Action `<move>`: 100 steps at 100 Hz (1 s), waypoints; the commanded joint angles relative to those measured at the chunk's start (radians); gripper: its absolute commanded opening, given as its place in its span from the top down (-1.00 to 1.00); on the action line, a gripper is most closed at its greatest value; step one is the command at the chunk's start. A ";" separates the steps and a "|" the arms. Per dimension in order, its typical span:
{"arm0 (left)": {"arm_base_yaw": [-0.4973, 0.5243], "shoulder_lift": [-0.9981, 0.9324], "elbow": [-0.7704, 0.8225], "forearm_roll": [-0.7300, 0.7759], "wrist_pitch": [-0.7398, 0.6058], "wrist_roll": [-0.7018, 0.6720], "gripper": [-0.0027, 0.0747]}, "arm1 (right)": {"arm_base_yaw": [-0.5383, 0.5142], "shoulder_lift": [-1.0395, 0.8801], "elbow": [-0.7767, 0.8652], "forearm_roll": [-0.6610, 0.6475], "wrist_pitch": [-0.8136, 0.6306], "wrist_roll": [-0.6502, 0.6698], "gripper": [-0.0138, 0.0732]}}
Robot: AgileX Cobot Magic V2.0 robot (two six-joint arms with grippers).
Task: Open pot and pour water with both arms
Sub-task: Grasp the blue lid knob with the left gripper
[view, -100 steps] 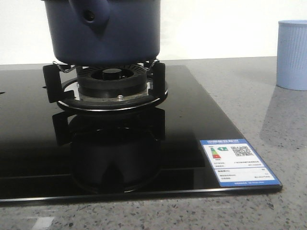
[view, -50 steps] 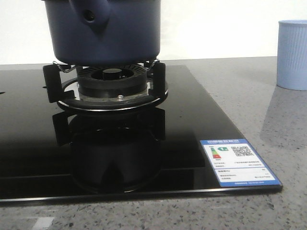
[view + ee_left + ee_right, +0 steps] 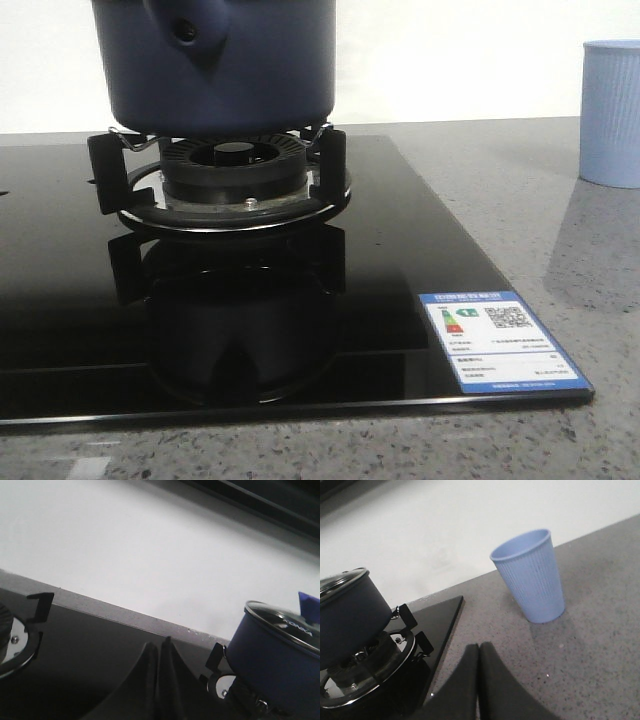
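Note:
The dark navy pot point(image 3: 225, 65) stands on the burner's black supports, its handle stub with a small hole facing the front camera. A glass lid point(image 3: 285, 622) with a metal rim covers it, also seen as the lid point(image 3: 340, 580) in the right wrist view. My left gripper point(image 3: 159, 647) is shut and empty above the black hob, with the pot point(image 3: 277, 665) off to one side. Over the grey counter my right gripper point(image 3: 478, 649) is shut and empty, between the pot point(image 3: 347, 617) and the pale blue cup point(image 3: 532, 580). Neither gripper shows in the front view.
A black glass hob point(image 3: 400, 250) with a blue energy label point(image 3: 497, 338) lies on the speckled grey counter point(image 3: 560, 240). The pale blue ribbed cup point(image 3: 610, 112) stands at the right. A second burner point(image 3: 12, 640) sits beside the left gripper. A white wall runs behind.
The front view has shifted very slightly; pot, hob and cup stay where they were.

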 commanded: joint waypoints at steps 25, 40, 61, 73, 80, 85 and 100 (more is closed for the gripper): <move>-0.052 0.328 -0.389 0.000 0.201 0.181 0.98 | 0.011 0.377 -0.336 -0.100 0.140 -0.132 0.84; -0.170 0.402 -0.447 0.004 0.189 0.230 0.98 | 0.061 0.491 -0.428 -0.100 0.154 -0.157 0.84; -0.291 0.451 -0.457 -0.001 0.084 0.239 0.95 | 0.110 0.563 -0.481 -0.098 0.169 -0.181 0.70; -0.344 0.478 -0.457 -0.001 0.044 0.239 0.62 | 0.115 0.576 -0.481 -0.091 0.169 -0.181 0.22; -0.370 0.498 -0.457 -0.007 0.031 0.239 0.28 | 0.115 0.577 -0.481 -0.089 0.169 -0.181 -0.12; -0.388 0.518 -0.457 -0.017 0.023 0.239 0.02 | 0.115 0.577 -0.481 -0.089 0.169 -0.181 -0.30; -0.448 0.589 -0.457 -0.041 -0.020 0.239 -0.41 | 0.115 0.577 -0.481 -0.074 0.167 -0.181 -0.38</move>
